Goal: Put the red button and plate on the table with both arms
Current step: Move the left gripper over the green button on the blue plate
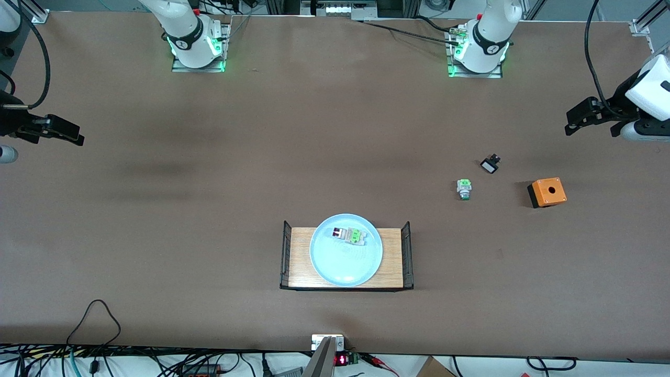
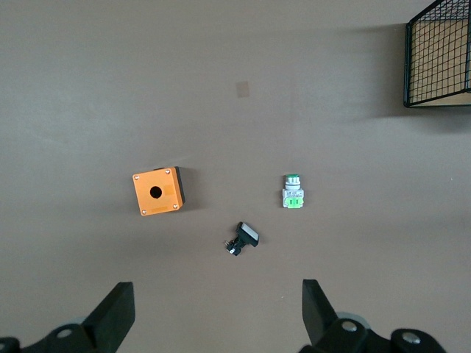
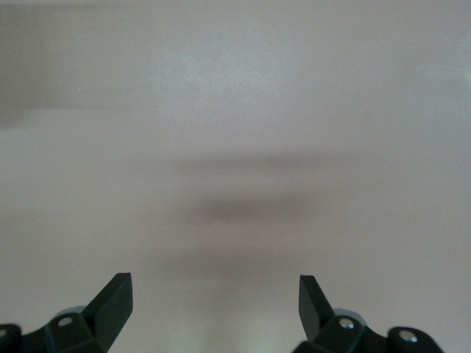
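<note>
On the small light-wood tray with black wire ends [image 1: 298,259], near the front camera's edge of the matte brown surface [image 1: 209,209], rests the round pale-blue plate [image 1: 340,262]. The tiny red-capped push-button switch [image 1: 347,234], with whitish-grey body and bright green block, lies on its side in the plate. The left hand [image 1: 578,119] hangs over the left arm's end of the surface, fingers [image 2: 116,312] apart, empty. The right hand [image 1: 63,132] hangs over the right arm's end, fingers [image 3: 114,301] apart, empty. Near the left hand lie a green-capped switch [image 1: 464,188], a black part [image 1: 490,164] and an orange box with a hole [image 1: 547,192].
</note>
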Robot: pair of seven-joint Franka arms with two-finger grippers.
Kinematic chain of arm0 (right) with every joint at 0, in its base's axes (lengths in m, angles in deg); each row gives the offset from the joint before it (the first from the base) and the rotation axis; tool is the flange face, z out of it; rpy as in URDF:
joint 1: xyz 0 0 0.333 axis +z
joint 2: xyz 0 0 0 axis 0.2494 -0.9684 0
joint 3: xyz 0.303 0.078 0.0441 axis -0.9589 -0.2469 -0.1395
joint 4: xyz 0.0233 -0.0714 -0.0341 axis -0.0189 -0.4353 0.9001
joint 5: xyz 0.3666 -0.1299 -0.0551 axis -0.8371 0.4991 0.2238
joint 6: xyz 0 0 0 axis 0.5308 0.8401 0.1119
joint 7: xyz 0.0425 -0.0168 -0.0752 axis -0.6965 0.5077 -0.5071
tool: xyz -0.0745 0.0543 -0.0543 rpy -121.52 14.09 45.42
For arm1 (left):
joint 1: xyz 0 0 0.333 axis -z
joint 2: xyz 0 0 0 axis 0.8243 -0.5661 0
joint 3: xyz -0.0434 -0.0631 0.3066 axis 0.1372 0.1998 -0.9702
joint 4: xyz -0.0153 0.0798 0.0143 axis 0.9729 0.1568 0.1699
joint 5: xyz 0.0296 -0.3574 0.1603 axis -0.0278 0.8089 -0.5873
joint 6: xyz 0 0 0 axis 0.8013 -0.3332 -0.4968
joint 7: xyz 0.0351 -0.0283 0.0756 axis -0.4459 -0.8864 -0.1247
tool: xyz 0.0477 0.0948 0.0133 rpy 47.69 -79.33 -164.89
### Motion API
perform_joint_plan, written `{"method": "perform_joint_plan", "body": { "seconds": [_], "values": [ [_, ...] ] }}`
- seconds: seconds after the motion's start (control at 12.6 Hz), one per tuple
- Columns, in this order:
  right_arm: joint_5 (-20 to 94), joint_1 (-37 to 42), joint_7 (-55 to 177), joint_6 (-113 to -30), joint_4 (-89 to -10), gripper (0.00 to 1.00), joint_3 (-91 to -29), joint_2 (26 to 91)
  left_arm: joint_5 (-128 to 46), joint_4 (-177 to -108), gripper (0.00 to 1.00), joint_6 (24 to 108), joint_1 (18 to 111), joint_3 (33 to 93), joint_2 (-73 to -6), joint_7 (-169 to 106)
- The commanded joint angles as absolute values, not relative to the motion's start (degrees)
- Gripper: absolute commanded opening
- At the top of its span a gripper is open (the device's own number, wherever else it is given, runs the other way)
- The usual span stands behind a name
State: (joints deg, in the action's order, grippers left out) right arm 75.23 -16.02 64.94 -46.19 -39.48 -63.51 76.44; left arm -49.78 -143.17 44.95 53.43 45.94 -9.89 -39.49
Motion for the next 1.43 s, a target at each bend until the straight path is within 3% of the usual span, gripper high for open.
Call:
{"method": "perform_joint_plan", "body": {
  "seconds": [0.0,0.4,0.63,0.87,1.35],
  "values": [
    [75.2,-16.1,64.8,-46.0,-39.4,1.0,-63.6,77.1,-51.8,-142.1,1.0,44.0,53.9,45.8,-10.3,-39.8],
    [75.2,-16.1,64.8,-46.0,-39.4,1.0,-63.6,77.1,-50.4,-142.7,1.0,41.3,52.6,45.4,-11.4,-38.6],
    [75.2,-16.2,64.8,-46.0,-39.4,1.0,-63.5,77.1,-47.7,-141.4,1.0,41.7,54.5,48.0,-16.9,-26.9],
    [75.2,-16.2,64.8,-46.1,-39.4,1.0,-63.5,77.1,-47.8,-132.5,1.0,41.7,56.5,52.3,-26.4,-9.5],
    [75.1,-16.3,64.8,-46.0,-39.4,1.0,-63.4,77.1,-49.3,-113.1,1.0,42.6,68.0,52.7,-45.0,28.3]
  ]
}}
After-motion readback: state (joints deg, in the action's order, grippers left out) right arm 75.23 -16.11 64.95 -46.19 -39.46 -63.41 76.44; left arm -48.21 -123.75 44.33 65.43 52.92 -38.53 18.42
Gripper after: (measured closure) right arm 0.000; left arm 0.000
